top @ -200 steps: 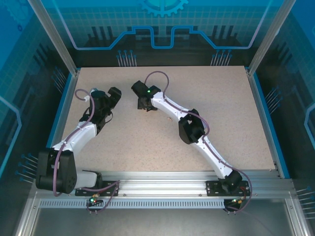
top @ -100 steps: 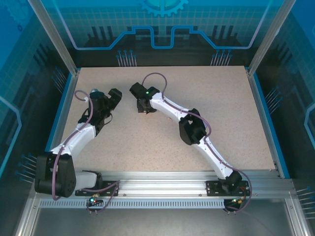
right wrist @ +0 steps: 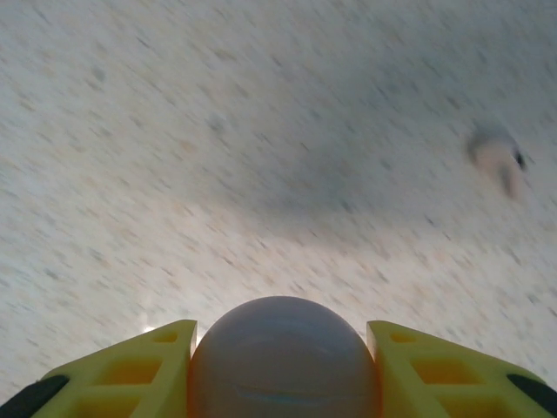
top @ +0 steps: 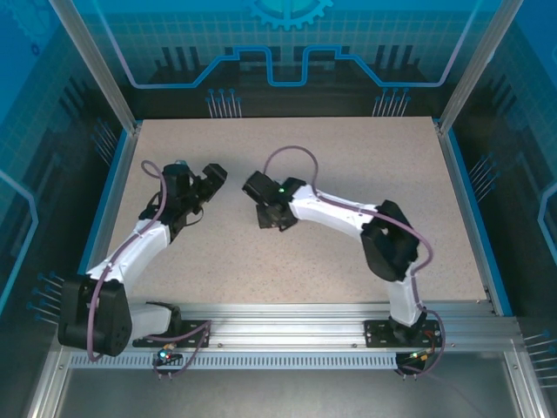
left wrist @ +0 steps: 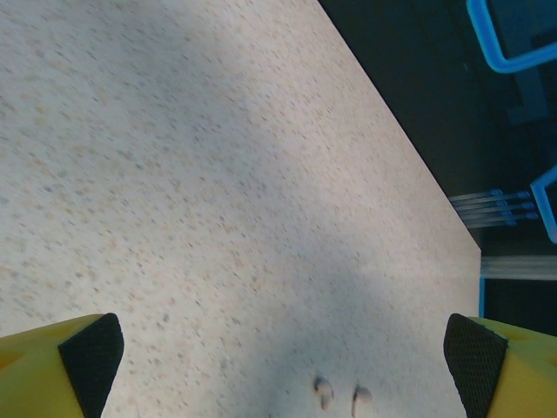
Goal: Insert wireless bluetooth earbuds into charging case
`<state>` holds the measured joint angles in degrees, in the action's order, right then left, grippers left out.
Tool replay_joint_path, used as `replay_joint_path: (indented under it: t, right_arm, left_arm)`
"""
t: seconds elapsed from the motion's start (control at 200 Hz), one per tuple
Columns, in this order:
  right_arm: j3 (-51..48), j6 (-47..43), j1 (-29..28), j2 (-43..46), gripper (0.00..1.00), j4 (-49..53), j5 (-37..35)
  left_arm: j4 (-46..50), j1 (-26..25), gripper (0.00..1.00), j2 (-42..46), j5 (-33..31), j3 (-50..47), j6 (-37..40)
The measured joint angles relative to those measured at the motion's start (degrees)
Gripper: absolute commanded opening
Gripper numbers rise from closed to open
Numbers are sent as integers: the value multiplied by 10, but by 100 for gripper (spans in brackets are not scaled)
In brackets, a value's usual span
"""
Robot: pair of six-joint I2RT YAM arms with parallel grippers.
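My right gripper [right wrist: 283, 357] is shut on a round, pale purple charging case [right wrist: 283, 348], which sits between the yellow fingers [right wrist: 139, 370] just above the speckled table. One pale pink earbud [right wrist: 498, 157] lies on the table ahead and to the right of the case, blurred. My left gripper [left wrist: 283, 357] stands wide open over bare table. Two tiny pale earbuds [left wrist: 323, 392] lie side by side between its fingertips, low in the left wrist view. From above, the left gripper [top: 209, 187] and right gripper [top: 270, 218] face each other mid-table.
The table [top: 392, 165] is a speckled beige board with blue rails along its left and right edges [top: 461, 200]. The far edge and dark surround [left wrist: 435, 113] show at the upper right of the left wrist view.
The right arm has swung back toward the near side and to the right, carrying the case with its jaws closed tighter. The left gripper has shifted slightly right.
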<state>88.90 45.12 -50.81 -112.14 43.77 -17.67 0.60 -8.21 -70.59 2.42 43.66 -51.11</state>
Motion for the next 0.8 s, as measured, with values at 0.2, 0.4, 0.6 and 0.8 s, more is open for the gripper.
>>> replay_joint_path:
  t: [0.2,0.4,0.6,0.8]
  right_arm:
    - [-177,18,0,101,37,-21,-4]
    - [-248,35,3,123,37,-51,-5]
    - [-266,51,4,118,42,-63,-3]
    - [-266,71,12,95,52,-57,5]
  left_arm:
    - [6,-54,99,33,-1,-1,-4]
    - [11,-109,99,28,-10,-1,-11]
    - [31,-134,99,19,-20,0,-15]
    - [53,-134,99,10,-28,1,-19]
